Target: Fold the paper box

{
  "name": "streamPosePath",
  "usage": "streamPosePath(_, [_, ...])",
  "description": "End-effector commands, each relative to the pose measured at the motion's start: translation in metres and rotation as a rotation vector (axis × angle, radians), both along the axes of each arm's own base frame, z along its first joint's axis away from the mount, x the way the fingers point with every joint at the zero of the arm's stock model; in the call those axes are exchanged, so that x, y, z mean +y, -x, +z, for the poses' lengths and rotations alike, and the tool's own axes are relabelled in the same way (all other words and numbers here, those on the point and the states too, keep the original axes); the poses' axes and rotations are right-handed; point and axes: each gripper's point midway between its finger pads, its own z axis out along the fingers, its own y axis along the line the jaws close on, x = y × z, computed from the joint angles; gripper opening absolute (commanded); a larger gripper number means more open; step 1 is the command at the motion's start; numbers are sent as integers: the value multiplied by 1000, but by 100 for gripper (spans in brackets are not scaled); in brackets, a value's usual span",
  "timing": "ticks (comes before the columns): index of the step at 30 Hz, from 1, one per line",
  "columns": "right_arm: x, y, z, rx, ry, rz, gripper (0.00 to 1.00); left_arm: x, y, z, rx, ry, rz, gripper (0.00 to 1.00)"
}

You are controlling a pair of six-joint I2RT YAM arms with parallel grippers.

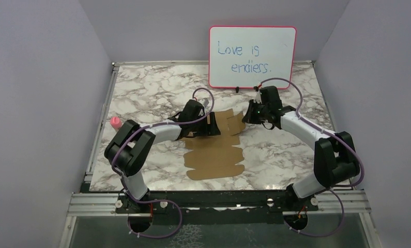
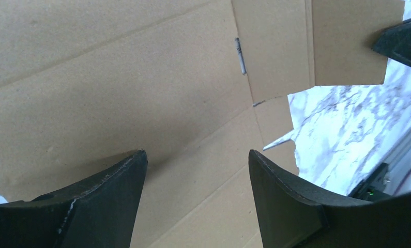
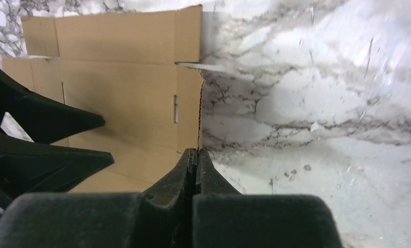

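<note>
Though mostly flat, creased brown paper box [image 1: 216, 152]

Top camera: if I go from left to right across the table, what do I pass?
Pink thing → left gripper → right gripper. I skipped the box and the whiteboard because they overlap the grippers.

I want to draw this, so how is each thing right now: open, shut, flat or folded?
paper box: a mostly flat sheet, partly folded up near the grippers.
left gripper: open, over the paper box.
right gripper: shut, tips at the paper box's edge; whether it grips is unclear.
whiteboard: standing upright, written on.
</note>
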Motion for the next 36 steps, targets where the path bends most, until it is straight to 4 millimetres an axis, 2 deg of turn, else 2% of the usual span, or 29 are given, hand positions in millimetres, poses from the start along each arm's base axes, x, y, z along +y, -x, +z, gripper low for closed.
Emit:
streamPosePath(1, [-9, -15, 6, -27, 160, 16, 1, -22, -6, -5, 49, 99, -1, 73])
streamPosePath(6, [-7, -29, 24, -89, 320, 23, 1, -35, -15, -10, 67, 153, 8, 73])
streamPosePath(8, [-4, -31, 25, -103, 392, 27, 1, -38, -16, -11, 70, 167, 8, 73])
streamPosePath(16, [15, -27, 15, -126, 626, 55, 1, -38, -17, -16, 67, 167, 22, 73])
streamPosePath(21, [18, -26, 15, -156, 775, 34, 1, -40, -17, -19, 71, 168, 20, 73])
streamPosePath(27, [34, -23, 13, -179, 818, 59, 1, -39, -17, -22, 71, 162, 29, 73])
streamPosePath(36, [49, -16, -4, -190, 920, 91, 1, -40, -17, -26, 74, 166, 38, 73])
